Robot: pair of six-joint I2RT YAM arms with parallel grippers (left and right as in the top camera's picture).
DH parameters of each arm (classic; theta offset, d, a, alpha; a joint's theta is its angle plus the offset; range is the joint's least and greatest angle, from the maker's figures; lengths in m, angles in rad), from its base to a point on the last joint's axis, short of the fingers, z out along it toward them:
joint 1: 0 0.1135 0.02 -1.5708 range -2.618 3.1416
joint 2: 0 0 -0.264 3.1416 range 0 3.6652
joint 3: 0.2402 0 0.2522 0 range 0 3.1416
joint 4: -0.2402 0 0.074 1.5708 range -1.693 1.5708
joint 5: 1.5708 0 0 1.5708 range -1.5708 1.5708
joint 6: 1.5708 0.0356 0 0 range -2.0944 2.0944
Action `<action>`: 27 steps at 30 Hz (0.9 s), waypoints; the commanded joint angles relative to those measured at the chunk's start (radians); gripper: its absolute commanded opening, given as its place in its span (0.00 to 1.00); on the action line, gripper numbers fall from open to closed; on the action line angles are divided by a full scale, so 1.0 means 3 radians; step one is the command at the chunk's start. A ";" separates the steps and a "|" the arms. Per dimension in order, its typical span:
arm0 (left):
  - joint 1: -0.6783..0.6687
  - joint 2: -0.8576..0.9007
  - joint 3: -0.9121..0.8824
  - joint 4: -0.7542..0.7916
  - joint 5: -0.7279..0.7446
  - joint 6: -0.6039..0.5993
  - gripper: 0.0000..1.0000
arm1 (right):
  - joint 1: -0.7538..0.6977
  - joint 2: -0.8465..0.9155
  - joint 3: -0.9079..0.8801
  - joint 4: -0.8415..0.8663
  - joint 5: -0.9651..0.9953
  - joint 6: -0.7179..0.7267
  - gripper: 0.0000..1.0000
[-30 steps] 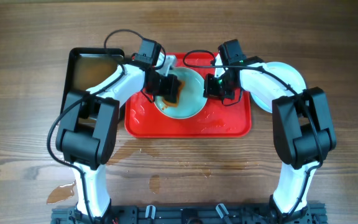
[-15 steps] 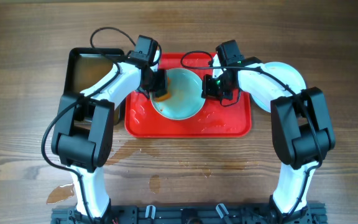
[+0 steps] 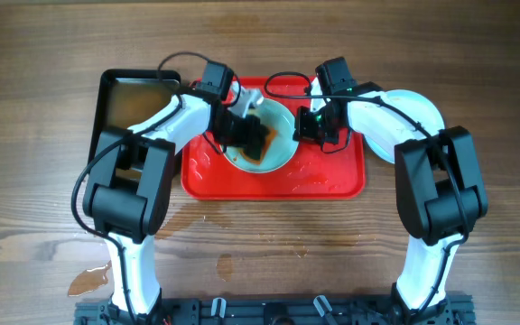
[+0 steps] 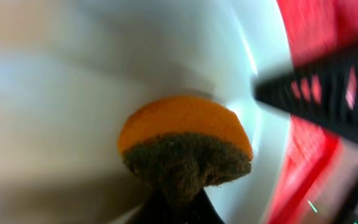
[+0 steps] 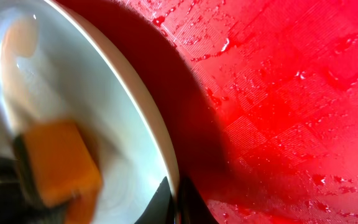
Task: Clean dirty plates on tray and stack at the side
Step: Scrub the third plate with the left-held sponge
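Observation:
A pale mint plate (image 3: 273, 144) sits on the red tray (image 3: 332, 176). My left gripper (image 3: 251, 137) is shut on an orange sponge with a dark scrub side (image 4: 185, 149) and presses it on the plate's inside (image 4: 104, 74). My right gripper (image 3: 310, 126) is shut on the plate's right rim (image 5: 166, 168), holding it tilted above the wet tray (image 5: 278, 93). The sponge also shows in the right wrist view (image 5: 58, 165). More pale plates (image 3: 413, 113) lie stacked to the right of the tray, partly under my right arm.
A black pan of brownish water (image 3: 125, 99) stands left of the tray. Water spots lie on the wooden table near the front (image 3: 88, 280). Both arms' cables loop over the tray's back edge.
My left gripper moved the sponge from the plate's left edge back rightward to its middle. The right gripper and plate stayed in place.

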 commanded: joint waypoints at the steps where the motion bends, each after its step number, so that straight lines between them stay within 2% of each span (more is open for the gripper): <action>1: 0.0010 0.0156 -0.0107 -0.0106 0.0437 0.0323 0.04 | 0.0024 0.0085 -0.0036 0.0001 0.0000 -0.0042 0.04; 4: 0.0010 0.0156 -0.0107 0.0404 0.0331 0.0243 0.04 | 0.0024 0.0085 -0.0036 -0.0001 -0.0010 -0.0043 0.04; 6: 0.0010 0.0156 -0.0107 0.0791 -0.0074 -0.0078 0.04 | 0.0024 0.0085 -0.0036 -0.0001 -0.0010 -0.0043 0.04; 9: 0.0010 0.0158 -0.0107 0.1198 -0.0955 -0.0516 0.04 | 0.0024 0.0085 -0.0036 0.0000 -0.0010 -0.0043 0.04; 11: 0.0010 0.0158 -0.0108 0.1127 -0.1418 -0.0811 0.04 | 0.0024 0.0085 -0.0036 -0.0001 -0.0009 -0.0046 0.04; 13: 0.0010 0.0158 -0.0107 0.0732 -0.2014 -0.1207 0.04 | 0.0024 0.0085 -0.0036 0.0001 -0.0010 -0.0046 0.04; 15: 0.0010 0.0158 -0.0108 0.0272 -0.2261 -0.1366 0.04 | 0.0024 0.0085 -0.0036 0.0000 -0.0009 -0.0047 0.04; 17: 0.0006 0.0156 -0.0107 -0.0165 -0.2214 -0.1366 0.04 | 0.0024 0.0085 -0.0036 0.0000 -0.0010 -0.0048 0.05; 19: 0.0006 0.0155 -0.0107 -0.0472 -0.1783 -0.1298 0.04 | 0.0024 0.0085 -0.0036 0.0000 -0.0010 -0.0048 0.04; 21: 0.0006 0.0155 -0.0107 -0.0587 -0.1066 -0.0923 0.04 | 0.0024 0.0085 -0.0036 0.0000 -0.0011 -0.0048 0.04; 24: 0.0006 0.0156 -0.0107 -0.0572 0.0168 -0.0106 0.04 | 0.0024 0.0085 -0.0036 -0.0001 -0.0011 -0.0047 0.04; 26: 0.0006 0.0158 -0.0108 -0.0492 0.0340 0.0251 0.04 | 0.0024 0.0085 -0.0036 -0.0003 -0.0013 -0.0047 0.04; 27: 0.0006 0.0158 -0.0108 -0.0397 0.0322 0.0248 0.04 | 0.0024 0.0085 -0.0036 -0.0003 -0.0013 -0.0046 0.04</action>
